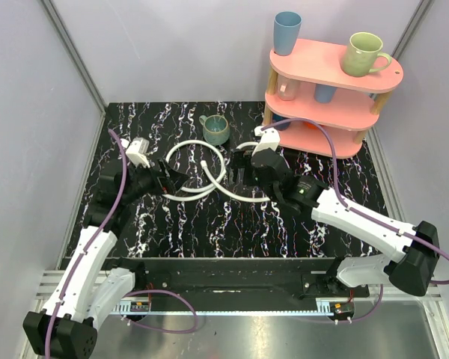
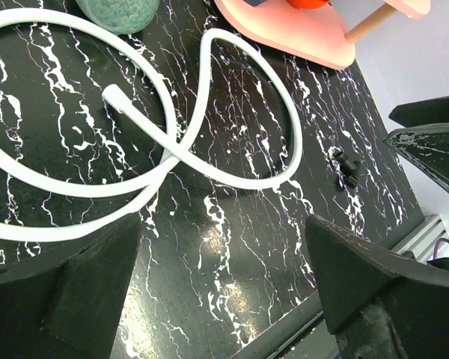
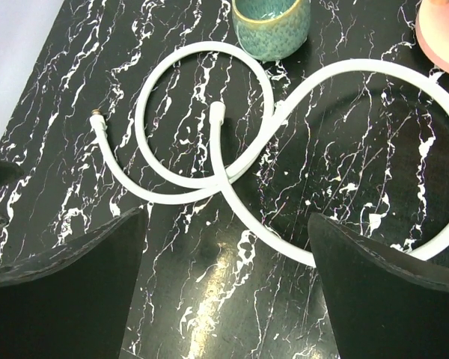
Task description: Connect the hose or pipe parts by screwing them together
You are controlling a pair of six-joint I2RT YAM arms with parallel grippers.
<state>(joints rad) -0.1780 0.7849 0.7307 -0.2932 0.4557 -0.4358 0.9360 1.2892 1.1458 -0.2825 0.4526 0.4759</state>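
One thin white hose lies crossed in loops on the black marbled table (image 1: pixel 232 224), one loop (image 1: pixel 185 147) to the left and one (image 1: pixel 236 193) nearer the front. In the right wrist view a small loop (image 3: pixel 202 48) and a wide loop (image 3: pixel 404 71) overlap; a brass end fitting (image 3: pixel 97 117) and a white end (image 3: pixel 218 112) lie free. The left wrist view shows the white end (image 2: pixel 114 93) inside the hose curves (image 2: pixel 247 71). My left gripper (image 1: pixel 170 179) (image 2: pixel 221 247) stands open left of the hose, holding nothing. My right gripper (image 1: pixel 245 166) (image 3: pixel 226 247) stands open on its right, above a hose stretch.
A teal mug (image 1: pixel 215 129) (image 3: pixel 272 26) (image 2: pixel 116 11) stands just behind the hose. A pink tiered shelf (image 1: pixel 322 97) with a blue cup (image 1: pixel 286 32) and a green mug (image 1: pixel 363 54) fills the back right. A small black piece (image 2: pixel 348 166) lies on the table.
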